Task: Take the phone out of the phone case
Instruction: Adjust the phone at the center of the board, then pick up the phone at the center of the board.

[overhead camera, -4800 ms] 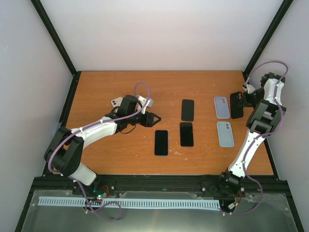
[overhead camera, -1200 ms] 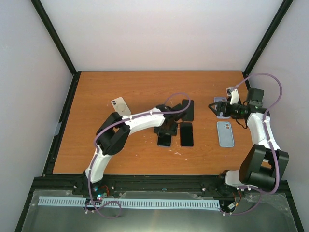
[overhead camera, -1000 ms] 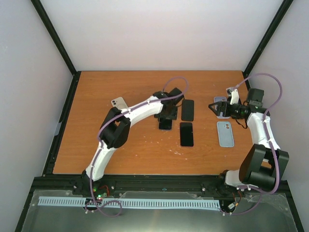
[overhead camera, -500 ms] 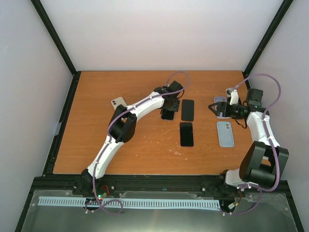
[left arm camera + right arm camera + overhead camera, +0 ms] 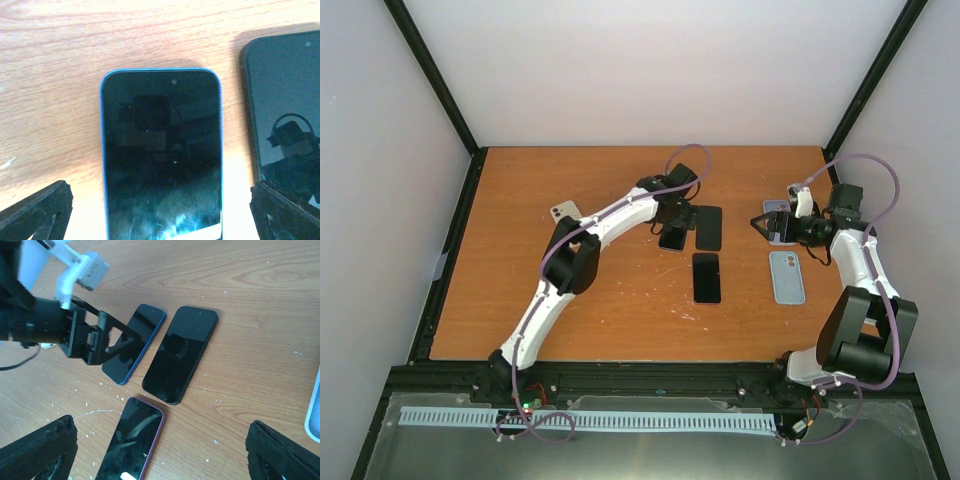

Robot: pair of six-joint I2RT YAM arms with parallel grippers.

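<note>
Surface: orange-brown wood surface [image 5: 520, 300] under pale walls [image 5: 650, 70].
Cream phone: cream phone [image 5: 563, 212] at far left, camera side up, partly under the left arm [image 5: 610, 215].
Left fingers: left fingers [image 5: 37, 210] are spread wide over the middle back of the surface, holding nothing. One sits on each side of the blue-rimmed phone, with bare wood between finger and phone on both sides.
Blue-rimmed phone: blue-rimmed phone [image 5: 161, 150] lies flat, screen up. Whether the blue rim is a case cannot be told.
Black phone: black phone [image 5: 708, 227] lies just beside it on the right, screen up.
Red-rimmed phone: red-rimmed phone [image 5: 706, 277] lies nearer the bases, screen up.
Right fingers: right fingers [image 5: 35, 450] are spread wide and empty, pointing left above the far case.
Pale blue cases: far pale blue case [image 5: 777, 209] is partly hidden. Near pale blue case [image 5: 786, 276] lies open side up, with no phone inside.
</note>
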